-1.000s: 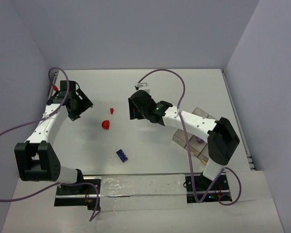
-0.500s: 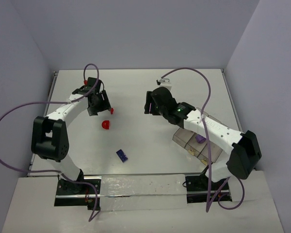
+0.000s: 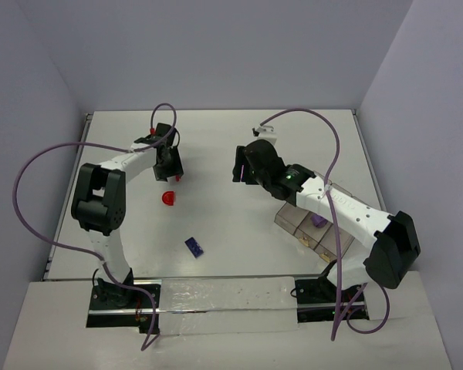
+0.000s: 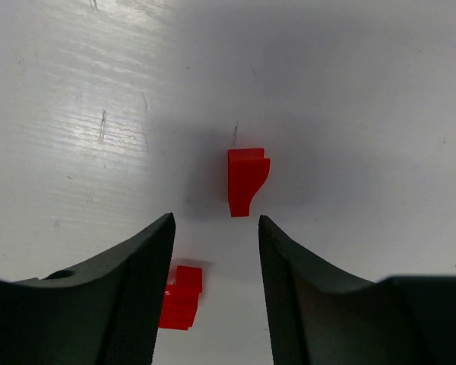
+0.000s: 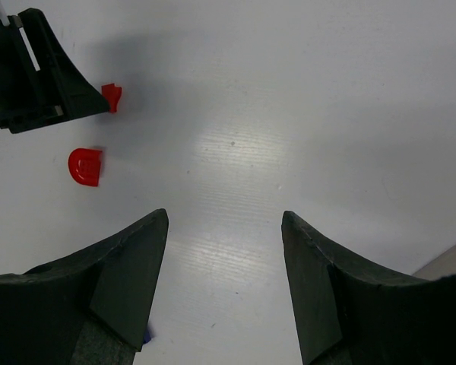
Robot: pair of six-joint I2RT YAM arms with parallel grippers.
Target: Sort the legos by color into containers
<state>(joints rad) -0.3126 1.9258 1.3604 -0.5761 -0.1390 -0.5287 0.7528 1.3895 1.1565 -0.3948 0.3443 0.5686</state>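
Closest to you, the dark blue brick [image 3: 194, 247] lies loose on the table, nearer than the red half-disc [image 3: 168, 198] and a bit to its right. Well to the right of the half-disc sits the brown tray [image 3: 285, 217], partly under the right arm. A light purple brick [image 3: 318, 221] is already inside, but I cannot tell which box. The half-disc is not sorted yet.

Just past it, your left gripper [image 4: 215, 222] hangs open and empty. A small red piece [image 4: 247, 181] lies just ahead of its fingers, and a second red piece [image 4: 181, 296] is half under one finger. Farther back, right of the half-disc, your right gripper [image 5: 224, 218] is partly open and holds nothing. I think at least four bricks still need sorting.
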